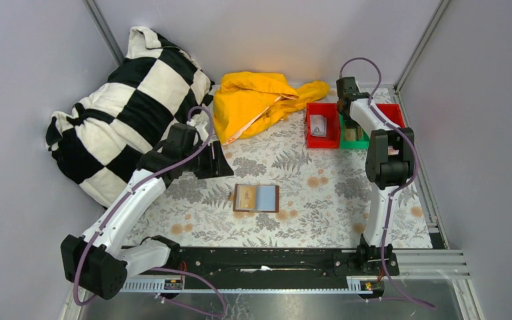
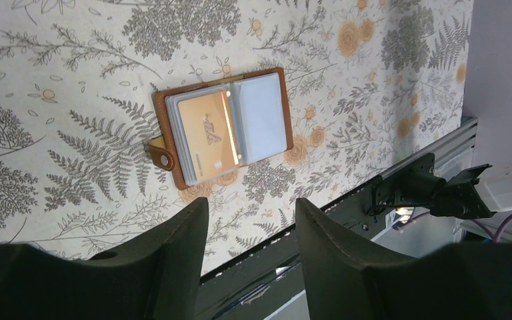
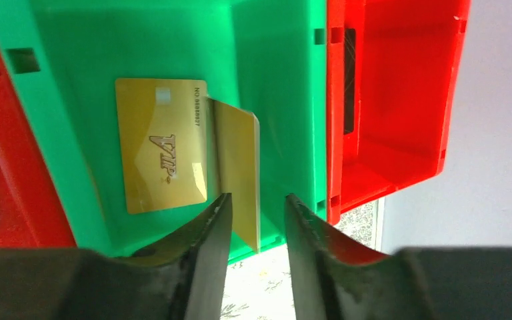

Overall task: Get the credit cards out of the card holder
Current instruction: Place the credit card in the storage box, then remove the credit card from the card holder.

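Note:
The brown card holder (image 1: pixel 257 198) lies open in the middle of the table. A gold credit card (image 2: pixel 207 130) shows in its left pocket, inside the card holder (image 2: pixel 167 110); the right pocket is pale blue. My left gripper (image 2: pixel 250 213) hangs open and empty above the table, near the card holder (image 1: pixel 217 163). Over the green bin (image 3: pixel 267 60) my right gripper (image 3: pixel 257 213) has its jaws apart. A tan credit card (image 3: pixel 237 167) stands tilted between them, clear of the right finger. A gold VIP credit card (image 3: pixel 163 153) lies flat in that bin.
A red bin (image 1: pixel 323 127) left of the green bin (image 1: pixel 355 141) holds a white card. Another red bin (image 3: pixel 400 100) stands on its right. A black-and-white checked pillow (image 1: pixel 127 113) and a yellow cloth (image 1: pixel 260 100) lie at the back. The black rail (image 1: pixel 273 260) runs along the near edge.

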